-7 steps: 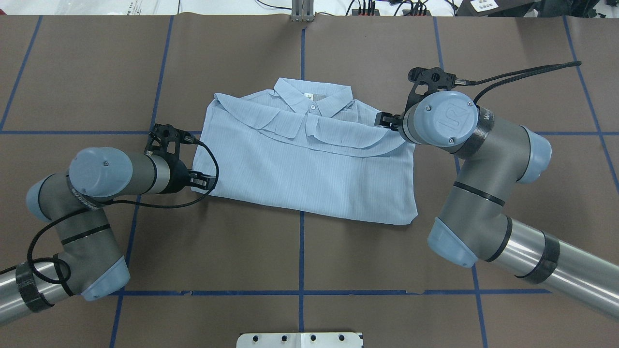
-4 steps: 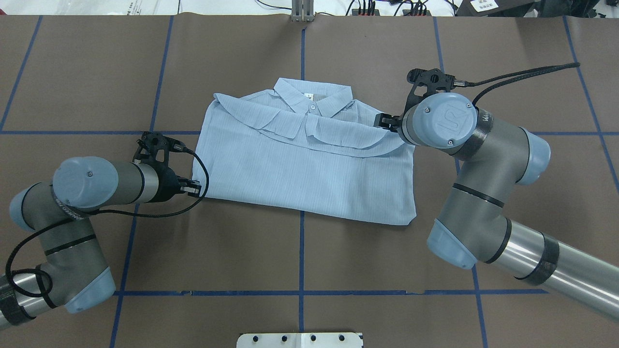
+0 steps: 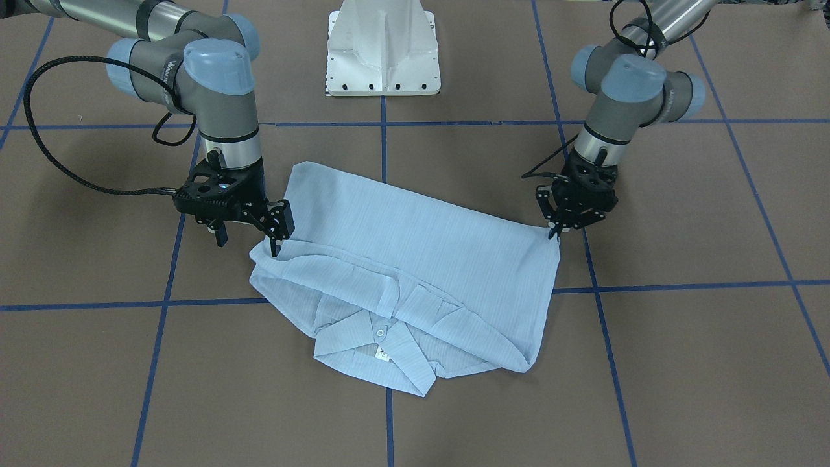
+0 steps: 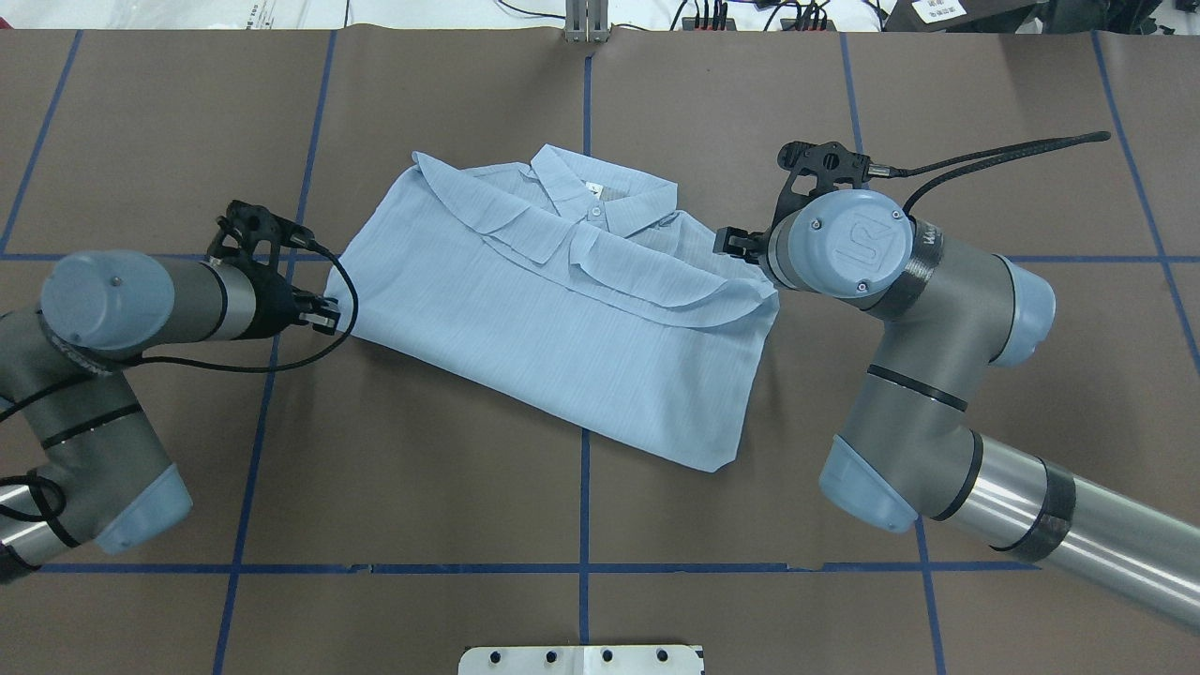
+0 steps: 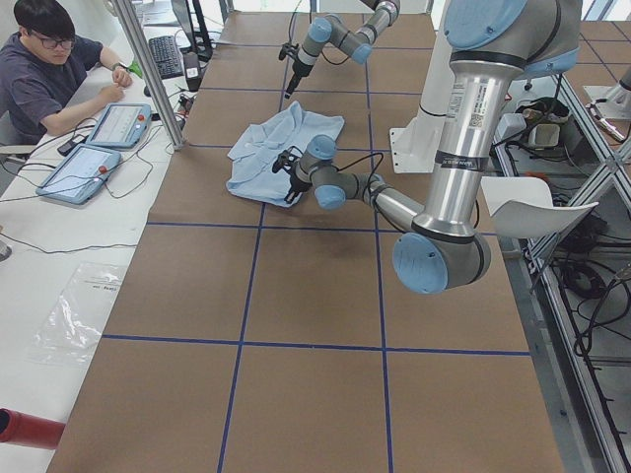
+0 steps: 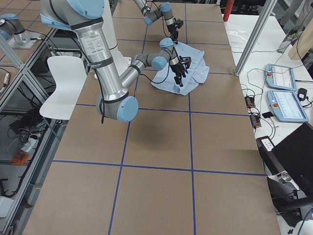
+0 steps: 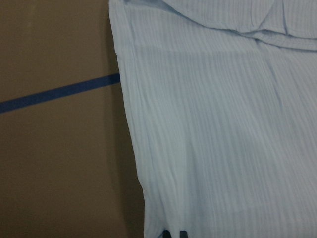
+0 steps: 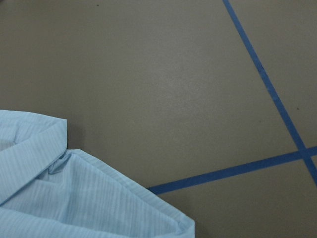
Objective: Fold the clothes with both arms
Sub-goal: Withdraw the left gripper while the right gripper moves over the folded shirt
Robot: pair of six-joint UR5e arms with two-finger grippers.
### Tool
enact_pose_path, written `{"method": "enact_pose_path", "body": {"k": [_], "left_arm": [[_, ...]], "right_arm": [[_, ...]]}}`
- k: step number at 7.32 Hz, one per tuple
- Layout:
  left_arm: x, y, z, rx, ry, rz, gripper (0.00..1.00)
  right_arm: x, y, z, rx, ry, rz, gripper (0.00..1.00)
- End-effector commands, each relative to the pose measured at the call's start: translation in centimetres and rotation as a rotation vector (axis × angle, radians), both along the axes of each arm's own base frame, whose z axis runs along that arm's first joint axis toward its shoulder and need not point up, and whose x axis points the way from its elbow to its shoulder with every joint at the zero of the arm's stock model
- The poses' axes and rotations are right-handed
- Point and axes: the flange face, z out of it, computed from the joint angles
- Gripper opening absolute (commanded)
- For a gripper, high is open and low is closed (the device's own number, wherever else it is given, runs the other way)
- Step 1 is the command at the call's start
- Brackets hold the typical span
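- Brown paper crossed by blue tape lines covers the table, and a white pedestal base stands at the robot's side of it.
- One pale-blue striped shirt lies folded near the middle of the table, front up. It straddles the central tape line.
- The pointed collar and a small white button are on the side far from the robot.
- The shirt sits askew, with its left end farther from the robot than its near right corner.
- The left gripper is low at the shirt's left corner, jaws closed tight on the cloth. The wrist view shows its dark fingertips close together at the fabric's edge.
- The right gripper is at the shirt's right edge near the shoulder fold. In the front-facing view its fingers stand spread apart, one tip above the cloth and the other over bare table. It grips nothing that can be seen.
- A seated person is beside the table with two tablet-like controllers in front of them.
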Motion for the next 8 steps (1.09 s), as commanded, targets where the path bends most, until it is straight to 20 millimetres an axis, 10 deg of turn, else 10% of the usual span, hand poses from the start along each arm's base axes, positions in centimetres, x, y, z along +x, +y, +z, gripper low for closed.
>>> {"method": "enact_pose_path", "body": {"k": [1, 4, 6, 7, 8], "left_arm": [[-5.0, -9.4, 3.8, 0.068, -0.146, -0.055, 0.0], [1.2, -21.3, 2.8, 0.08, -0.18, -0.136, 0.0], [-0.2, -25.3, 0.9, 0.085, -0.19, -0.16, 0.05], [-1.9, -25.5, 0.0, 0.165, -0.213, -0.129, 0.99], [-5.1, -23.9, 1.1, 0.169, -0.176, -0.093, 1.0]], "right_arm": [[-1.0, 1.8, -1.6, -0.004, -0.046, -0.001, 1.0], [-2.7, 3.3, -3.4, 0.008, -0.077, 0.011, 1.0], [-3.0, 4.1, -4.3, 0.007, -0.1, 0.011, 1.0], [-3.4, 4.2, -5.1, 0.007, -0.111, 0.012, 1.0], [-4.6, 4.4, -6.5, 0.0, -0.133, 0.013, 1.0]]}}
